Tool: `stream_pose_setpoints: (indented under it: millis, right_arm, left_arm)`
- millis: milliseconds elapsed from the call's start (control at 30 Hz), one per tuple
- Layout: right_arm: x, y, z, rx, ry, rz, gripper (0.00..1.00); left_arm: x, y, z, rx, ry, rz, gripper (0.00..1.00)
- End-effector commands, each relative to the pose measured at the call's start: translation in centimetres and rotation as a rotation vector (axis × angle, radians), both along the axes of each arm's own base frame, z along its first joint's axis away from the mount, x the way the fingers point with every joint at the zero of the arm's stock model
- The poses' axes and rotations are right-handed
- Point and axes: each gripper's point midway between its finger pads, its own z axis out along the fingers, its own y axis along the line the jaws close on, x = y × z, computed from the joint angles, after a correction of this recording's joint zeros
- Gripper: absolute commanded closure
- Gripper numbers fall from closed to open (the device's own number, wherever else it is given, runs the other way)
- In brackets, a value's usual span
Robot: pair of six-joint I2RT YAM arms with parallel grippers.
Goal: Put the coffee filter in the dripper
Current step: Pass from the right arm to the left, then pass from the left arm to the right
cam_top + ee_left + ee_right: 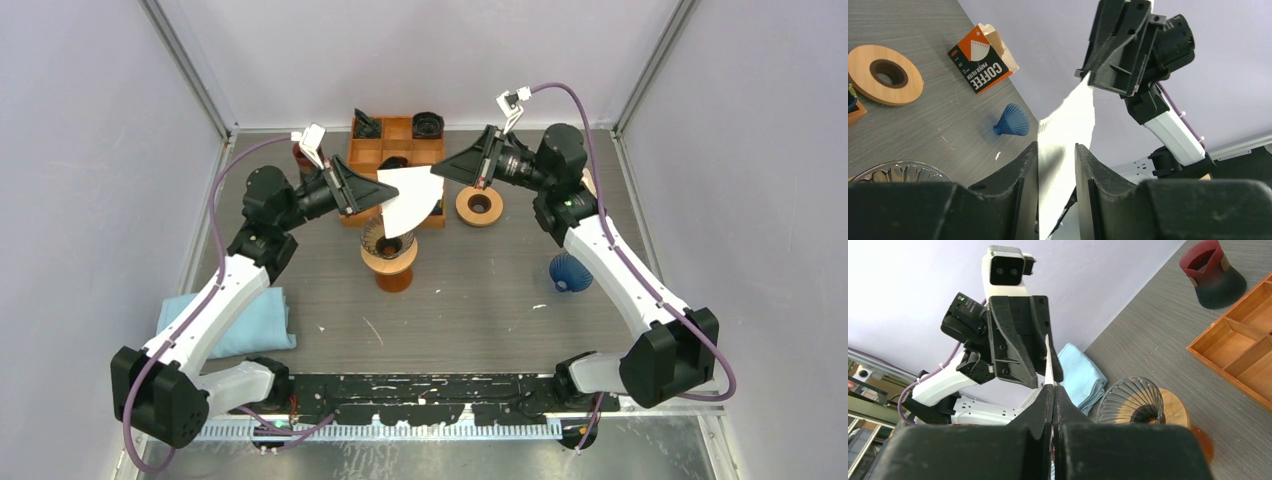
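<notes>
White coffee filter between left gripper and right gripper (one each side), above the dripper

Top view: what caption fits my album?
Right gripper pinches a white paper coffee filter, left gripper open around its edge, above the glass dripper.

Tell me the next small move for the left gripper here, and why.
Probably close the left gripper on the filter. Its jaws stand apart on either side of the paper, while the right gripper pinches the opposite edge, with the filter held above the dripper.
</notes>
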Motion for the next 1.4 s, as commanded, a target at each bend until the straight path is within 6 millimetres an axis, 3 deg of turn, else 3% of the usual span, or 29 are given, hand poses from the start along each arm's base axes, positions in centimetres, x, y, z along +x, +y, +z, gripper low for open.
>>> stream_pose_setpoints:
  millis: [0, 167, 367, 567, 800, 1067, 1367]
  right_arm:
    - [-0.2, 0.2, 1.3, 0.034, -0.065, 0.015, 0.99]
    - [-0.1, 0.3, 0.9, 0.035, -0.065, 0.017, 0.98]
    - [0.0, 0.2, 1.2, 0.055, -0.077, 0.003, 0.88]
    - [0.4, -0.4, 1.5, 0.066, -0.088, -0.065, 0.66]
    - [1.0, -1.3, 0.4, 0.033, -0.082, -0.156, 0.53]
    - [2.0, -2.3, -1.9, -0.039, -0.039, -0.253, 0.5]
    - [1.8, -0.9, -3.4, -0.065, -0.012, -0.219, 0.48]
  left_arm:
    - [-1.5, 0.7, 3.0, -0.051, -0.111, 0.0, 0.71]
    - [-1.6, 1.0, 3.4, -0.067, -0.108, 0.018, 0.87]
    - [-1.6, 1.2, 3.6, -0.1, -0.088, 0.039, 1.0]
    - [-1.4, 1.8, 3.6, -0.141, -0.065, 0.079, 1.0]
    - [-1.0, 2.7, 3.9, -0.207, -0.033, 0.148, 1.0]
    - [-0.5, 3.6, 3.9, -0.301, 0.018, 0.205, 1.0]
    - [-0.5, 3.8, 4.1, -0.353, 0.052, 0.209, 1.0]
